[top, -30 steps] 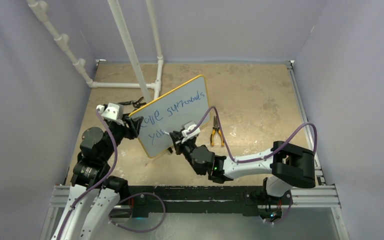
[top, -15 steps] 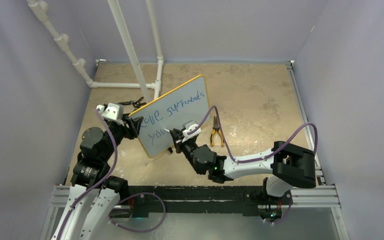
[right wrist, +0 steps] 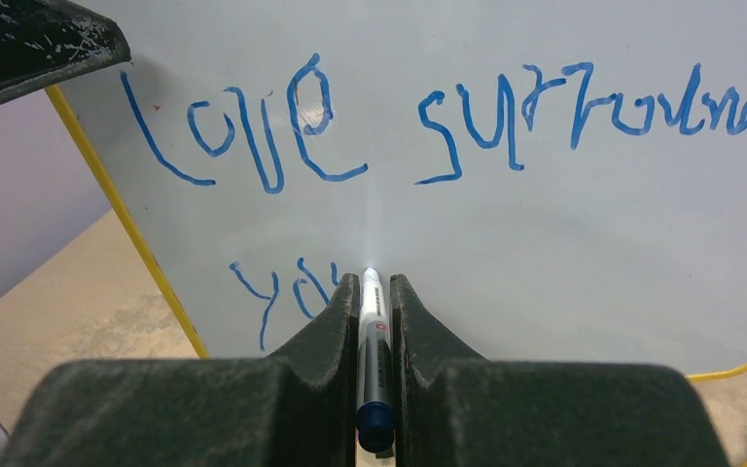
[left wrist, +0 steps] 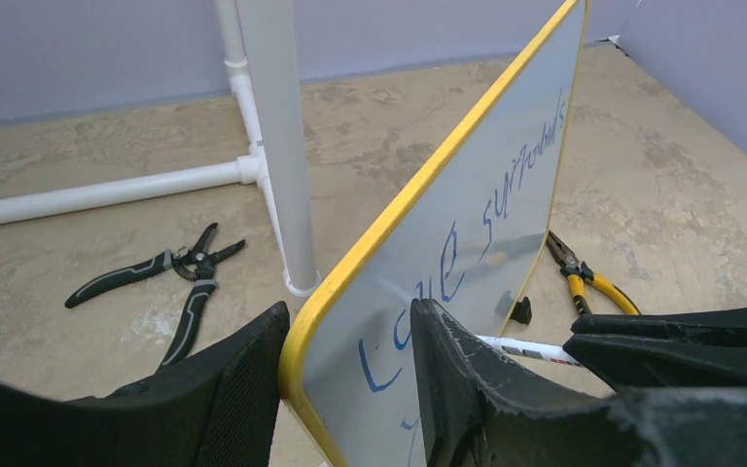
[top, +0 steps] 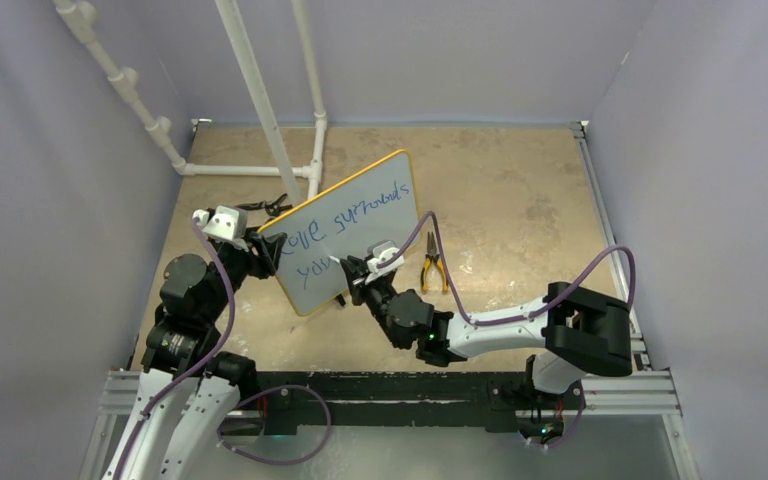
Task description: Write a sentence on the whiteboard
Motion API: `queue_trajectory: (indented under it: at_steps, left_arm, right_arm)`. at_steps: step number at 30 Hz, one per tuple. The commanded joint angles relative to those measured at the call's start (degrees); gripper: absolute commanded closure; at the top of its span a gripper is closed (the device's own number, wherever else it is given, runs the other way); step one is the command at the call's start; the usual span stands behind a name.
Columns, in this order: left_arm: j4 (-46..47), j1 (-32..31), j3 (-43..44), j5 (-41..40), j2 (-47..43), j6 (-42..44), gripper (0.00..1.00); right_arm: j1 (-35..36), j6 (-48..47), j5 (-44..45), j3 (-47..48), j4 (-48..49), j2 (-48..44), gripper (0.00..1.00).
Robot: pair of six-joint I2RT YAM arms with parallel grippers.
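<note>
Clamping the glossy, yellow-framed whiteboard [left wrist: 486, 175] by its edge: left tool [left wrist: 345, 336]. Right tool [right wrist: 372, 282] pinches a slim white marker [right wrist: 372, 331], hiding the end of the blue cursive sentence [right wrist: 292, 126].

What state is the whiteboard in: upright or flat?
Upright: the left gripper grips the whiteboard's yellow edge, and its face rises steeply off the table.

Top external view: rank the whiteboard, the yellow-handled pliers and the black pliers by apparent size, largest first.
1. whiteboard, by far the largest.
2 and 3. yellow-handled pliers and black pliers: look alike in size; the black pair seems partly hidden, so no ranking.
</note>
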Motion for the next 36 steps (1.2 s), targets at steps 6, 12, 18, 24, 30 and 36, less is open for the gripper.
queue_trajectory:
  at_steps: [6,12,18,24,30,36]
  left_arm:
    - [1.8,-0.1,0.0,2.2,-0.4,-0.3,0.52]
    - [1.8,-0.1,0.0,2.3,-0.3,-0.3,0.52]
    - [1.7,-0.1,0.0,2.3,-0.3,-0.3,0.52]
    - [1.7,-0.1,0.0,2.4,-0.4,-0.3,0.52]
    - [1.9,-0.1,0.0,2.4,-0.3,-0.4,0.52]
    - [1.8,-0.1,0.1,2.3,-0.3,-0.3,0.52]
  right_arm:
    - [-0.4,4.9,1.9,0.0,-2.0,-0.1,1.00]
    - [-0.3,6.4,2.0,-0.6,-3.1,0.1,1.00]
    - [-0.3,6.0,2.8,-0.3,-3.7,0.5,1.00]
    - [-0.3,7.0,3.5,-0.7,-5.3,0.9,1.00]
    - [-0.4,6.8,4.0,-0.6,-6.2,0.1,1.00]
    - [-0.4,5.1,4.9,-1.7,-5.1,-2.3,1.00]
